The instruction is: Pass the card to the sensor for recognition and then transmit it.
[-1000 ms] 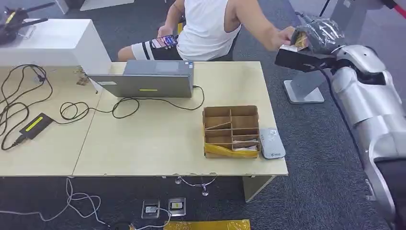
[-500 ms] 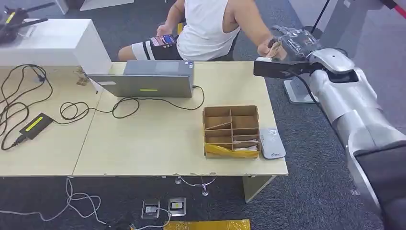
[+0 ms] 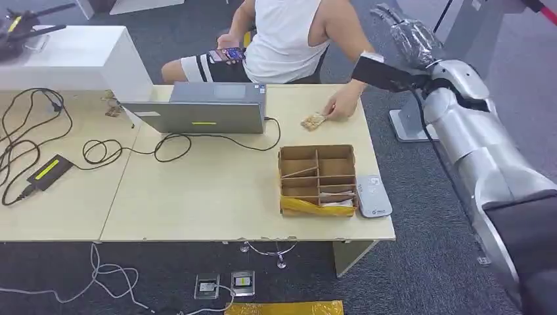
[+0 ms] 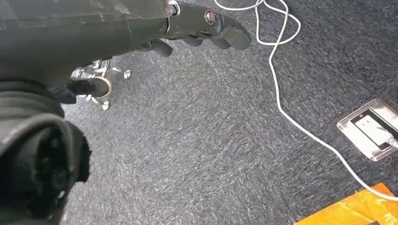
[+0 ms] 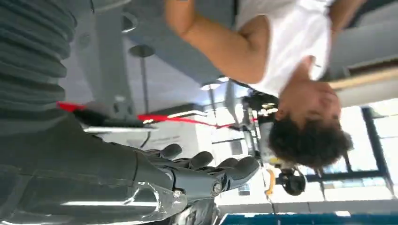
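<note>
Pale wood-look table [image 3: 217,197] fills the middle of the head view, biggest thing here; person in white top [image 3: 282,39] sits at its far edge, one hand [image 3: 341,105] down on the tabletop at far right, other holding a phone [image 3: 226,56]. Robot's right arm, silver, comes in at right and reaches up past the table's far-right corner; right hand [image 3: 410,36] raised over the carpet, fingers loosely apart and holding nothing, and the right wrist view confirms bare fingers [image 5: 220,171] w/ nothing between them. Left hand [image 4: 202,23] hangs low over grey carpet, fingers gently curled, nothing in it. Grey laptop [image 3: 203,111] at far centre, cables to the left. Brown cardboard divider box [image 3: 317,178] near right, small cards or slips lying in its compartments. Grey-white sensor [image 3: 373,195] sits just beside the box on its right, at the near-right table edge. Card [image 3: 313,121]: small tan piece lying flat on the table just left of the person's fingertips, far side of the box; detail too small to read. Judgement: light, thin, prob. stiff, flat on a smooth top so awkward to lift. Best pinch by its long edges btw thumb and a finger, or slide to the table edge first; grip gently, cld slip or flex.
</note>
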Robot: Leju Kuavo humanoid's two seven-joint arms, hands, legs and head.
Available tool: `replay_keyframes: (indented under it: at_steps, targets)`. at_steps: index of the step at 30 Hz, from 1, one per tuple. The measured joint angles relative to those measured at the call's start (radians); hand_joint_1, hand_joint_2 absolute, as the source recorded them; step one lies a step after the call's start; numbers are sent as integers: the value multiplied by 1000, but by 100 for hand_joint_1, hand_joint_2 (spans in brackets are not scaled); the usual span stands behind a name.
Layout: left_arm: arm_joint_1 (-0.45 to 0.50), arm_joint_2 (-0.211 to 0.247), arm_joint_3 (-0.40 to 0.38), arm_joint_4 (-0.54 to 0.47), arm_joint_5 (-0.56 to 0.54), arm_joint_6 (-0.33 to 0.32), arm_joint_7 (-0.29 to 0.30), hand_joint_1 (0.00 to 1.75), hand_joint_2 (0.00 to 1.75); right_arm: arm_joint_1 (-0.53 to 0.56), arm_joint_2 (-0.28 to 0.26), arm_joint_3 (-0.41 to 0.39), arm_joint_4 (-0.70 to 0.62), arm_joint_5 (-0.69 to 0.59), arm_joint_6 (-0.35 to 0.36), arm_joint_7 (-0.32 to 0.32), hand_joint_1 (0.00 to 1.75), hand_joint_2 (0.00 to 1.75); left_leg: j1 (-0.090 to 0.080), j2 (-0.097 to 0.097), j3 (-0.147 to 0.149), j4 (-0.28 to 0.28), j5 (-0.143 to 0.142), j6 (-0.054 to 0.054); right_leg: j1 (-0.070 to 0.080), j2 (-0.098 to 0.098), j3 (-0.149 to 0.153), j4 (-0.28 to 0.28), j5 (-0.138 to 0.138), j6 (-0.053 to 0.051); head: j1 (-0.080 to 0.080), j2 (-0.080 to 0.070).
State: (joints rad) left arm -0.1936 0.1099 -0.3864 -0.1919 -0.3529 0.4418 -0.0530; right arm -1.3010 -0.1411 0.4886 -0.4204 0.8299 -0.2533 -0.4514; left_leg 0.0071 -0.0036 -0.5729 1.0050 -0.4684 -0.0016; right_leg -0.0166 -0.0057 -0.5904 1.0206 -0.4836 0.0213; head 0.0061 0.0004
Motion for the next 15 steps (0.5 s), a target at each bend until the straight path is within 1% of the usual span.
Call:
replay_keyframes:
  at_steps: [1, 2, 3, 4, 6, 8, 11, 12, 14, 15]
  targets:
    - [2, 0, 0, 0, 0, 2, 0, 0, 0, 0, 2, -15, -6, -41, 11, -24, 0, 175, 0, 0, 0, 0, 0, 0, 0, 0, 0, 0, 0, 0, 0, 0]
    - [4, -1, 0, 0, 3, 4, -2, 0, 0, 2, 3, -33, -17, -88, 37, -40, 0, 175, 0, 0, 0, 0, 0, 0, 0, 0, 0, 0, 0, 0, 0, 0]
    - [5, -1, 0, 0, 4, 5, -3, 0, 0, 6, 3, -46, -28, -126, 65, -45, 0, 175, 0, 0, 0, 0, 0, 0, 0, 0, 0, 0, 0, 0, 0, 0]
    - [5, -2, 0, 0, 6, 5, -5, 0, 0, 28, 3, -67, -63, -205, 121, -39, 0, 175, 0, 0, 1, 0, 0, 0, 1, 0, 1, 0, 0, 0, 0, 0]
    - [8, -2, 0, 0, 6, 5, -8, 0, 0, 90, 1, -89, -141, -313, 227, 9, 0, 175, 1, 0, 1, 0, 0, 0, 1, 0, 1, 0, 0, 0, 1, 0]
    - [9, 0, 0, 0, 6, 5, -9, 0, 0, 146, -8, -103, -243, -398, 303, 52, 0, 175, 1, 1, 2, 0, 0, 0, 1, 1, 0, 0, 0, 0, 0, 0]
    - [9, 2, 0, 1, 5, 4, -9, 0, 0, 198, -24, -124, -350, -471, 352, 111, 0, 175, 1, 0, 2, 0, 0, 0, 1, 0, 1, -1, 0, 0, 0, 0]
    - [10, 2, 0, 1, 4, 3, -9, 0, 0, 229, -37, -137, -417, -505, 370, 140, 0, 175, 2, -2, 2, 0, 0, 0, 2, -2, 1, -1, 0, 0, 0, 0]
    - [14, 3, 1, 1, 0, 3, -9, 0, 0, 297, -60, -157, -530, -550, 391, 181, 0, 175, 1, -2, 1, 0, 0, 0, 2, -3, 1, -1, 0, 0, -1, 0]
    - [14, 3, 1, 2, -1, 3, -9, 0, 0, 329, -71, -165, -576, -564, 398, 197, 0, 175, 1, -2, 1, 0, 0, 0, 1, -2, 1, -1, 0, 0, 1, 0]
